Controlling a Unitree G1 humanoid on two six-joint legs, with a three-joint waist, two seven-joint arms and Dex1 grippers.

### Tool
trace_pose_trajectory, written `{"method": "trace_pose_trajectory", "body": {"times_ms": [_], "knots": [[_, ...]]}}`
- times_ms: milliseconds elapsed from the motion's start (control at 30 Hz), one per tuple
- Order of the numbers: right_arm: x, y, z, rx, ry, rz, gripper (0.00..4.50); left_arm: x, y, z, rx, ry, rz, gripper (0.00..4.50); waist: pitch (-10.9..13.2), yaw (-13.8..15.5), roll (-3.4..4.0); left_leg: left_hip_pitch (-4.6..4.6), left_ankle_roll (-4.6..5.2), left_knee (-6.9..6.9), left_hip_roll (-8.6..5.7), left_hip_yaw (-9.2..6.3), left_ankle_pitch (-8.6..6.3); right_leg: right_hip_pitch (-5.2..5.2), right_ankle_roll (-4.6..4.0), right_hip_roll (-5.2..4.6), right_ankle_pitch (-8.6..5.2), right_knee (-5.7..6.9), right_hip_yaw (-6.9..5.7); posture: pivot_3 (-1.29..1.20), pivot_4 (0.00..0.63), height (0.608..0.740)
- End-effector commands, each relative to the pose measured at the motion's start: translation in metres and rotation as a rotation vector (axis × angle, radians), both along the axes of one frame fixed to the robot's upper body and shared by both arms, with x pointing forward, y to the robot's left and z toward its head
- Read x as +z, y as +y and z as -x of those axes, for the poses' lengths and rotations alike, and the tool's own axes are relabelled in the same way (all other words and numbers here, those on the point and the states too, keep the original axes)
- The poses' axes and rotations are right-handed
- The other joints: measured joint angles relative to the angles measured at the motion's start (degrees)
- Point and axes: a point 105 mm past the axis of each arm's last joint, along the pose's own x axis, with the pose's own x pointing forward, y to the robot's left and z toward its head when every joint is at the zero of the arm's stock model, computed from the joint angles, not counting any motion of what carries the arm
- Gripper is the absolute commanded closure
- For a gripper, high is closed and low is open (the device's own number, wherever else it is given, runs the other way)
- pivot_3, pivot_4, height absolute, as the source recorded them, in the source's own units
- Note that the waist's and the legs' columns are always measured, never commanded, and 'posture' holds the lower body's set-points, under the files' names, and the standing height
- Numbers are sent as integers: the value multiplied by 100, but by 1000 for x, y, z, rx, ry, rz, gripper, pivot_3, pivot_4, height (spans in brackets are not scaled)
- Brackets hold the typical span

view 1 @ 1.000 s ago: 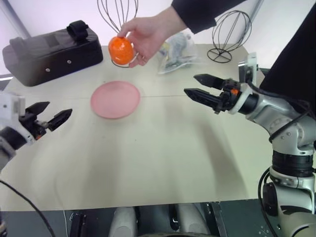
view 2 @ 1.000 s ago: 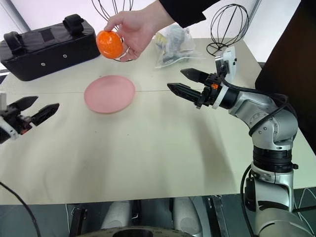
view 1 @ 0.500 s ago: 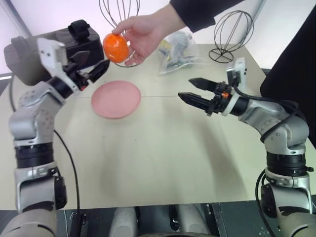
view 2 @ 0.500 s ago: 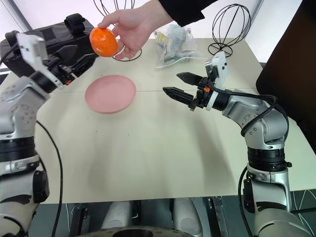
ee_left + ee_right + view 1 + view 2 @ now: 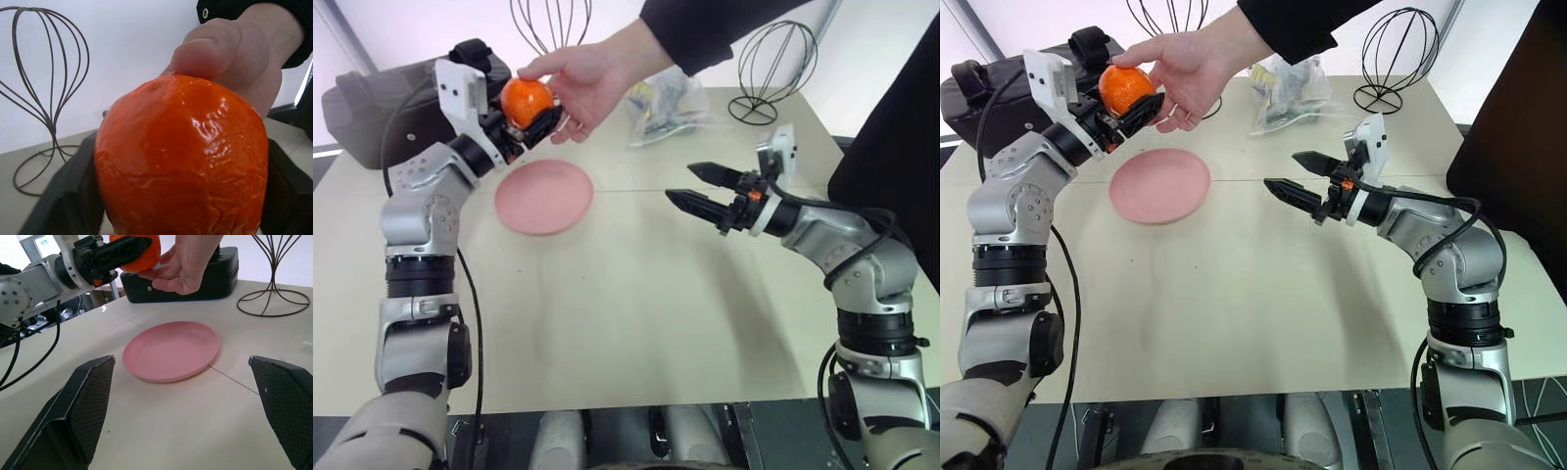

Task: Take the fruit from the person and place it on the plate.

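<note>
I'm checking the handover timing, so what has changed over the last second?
The left gripper rose from low at the table's near left edge up to the fruit and is closing on it, while the person's hand still holds it from above. The fruit and hand drifted slightly left. The right gripper stayed open over the table, and the plate has not moved.
</note>
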Motion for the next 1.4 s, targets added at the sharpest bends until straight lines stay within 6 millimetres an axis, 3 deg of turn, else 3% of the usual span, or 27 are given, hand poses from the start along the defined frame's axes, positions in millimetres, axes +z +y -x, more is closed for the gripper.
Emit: {"method": "trace_pose_trajectory", "body": {"times_ms": [33, 200, 400, 567, 633, 700, 967, 1133, 1267, 1400], "knots": [[13, 0, 3, -4, -70, -1, 0, 16, 0, 6, -1, -70, -3, 1586, 0, 0, 0, 0, 0, 0, 0, 0, 0, 0, 0, 0, 0, 0, 0, 0, 150, 740], [12, 0, 4, 1, -65, -2, 0, -3, 7, 3, 52, -4, -64, 1586, 0, -5, 0, 0, 0, 0, 0, 0, 0, 0, 0, 0, 0, 0, 0, 0, 150, 740], [6, 3, 5, 13, -49, 9, 0, -72, 27, -11, 231, 172, -232, 1586, 0, 1, 0, 1, 0, -1, 0, 0, 0, 0, 0, 0, 0, 2, 0, 0, 150, 740], [4, 3, 6, 11, -46, 14, 0, -92, 24, -14, 263, 212, -231, 1586, 0, 29, 0, -7, 0, 8, 0, -1, 0, 0, 0, -3, 0, 1, -4, 0, 150, 740], [4, 3, 5, 9, -45, 15, 0, -96, 22, -15, 260, 217, -225, 560, 0, 15, 0, -8, 0, 9, 0, -2, 0, 0, 0, -3, 0, 1, -3, 0, 150, 740], [3, 3, 5, 7, -45, 18, 0, -98, 21, -15, 258, 217, -222, 49, 0, 11, 0, -7, 0, 7, 0, -4, 0, 0, 0, -2, 0, 1, -4, 0, 150, 740], [3, 2, 5, 4, -45, 21, 0, -95, 16, -15, 252, 196, -209, 49, 0, 6, 0, -7, 0, 6, 0, -4, 0, -1, 0, -1, 0, 1, -4, 0, 150, 740], [2, 3, 5, 5, -44, 23, 0, -76, 28, -13, 285, 160, -143, 49, 0, 7, 0, -7, 0, 6, 0, -4, 0, -1, 1, -1, 0, 1, -4, 0, 150, 740], [2, 3, 5, 2, -45, 26, 0, -56, 35, 1, 257, 129, -85, 49, 0, -5, -1, -7, 0, 6, 2, -5, 0, -2, 0, -1, 0, 1, -4, 0, 150, 740], [0, -2, 4, -10, -43, 38, 0, -52, 56, 24, 298, 144, -101, 49, 0, -32, 0, -4, 0, 3, 2, -3, 0, -2, 1, -1, 0, 2, -1, 0, 150, 740]]}}
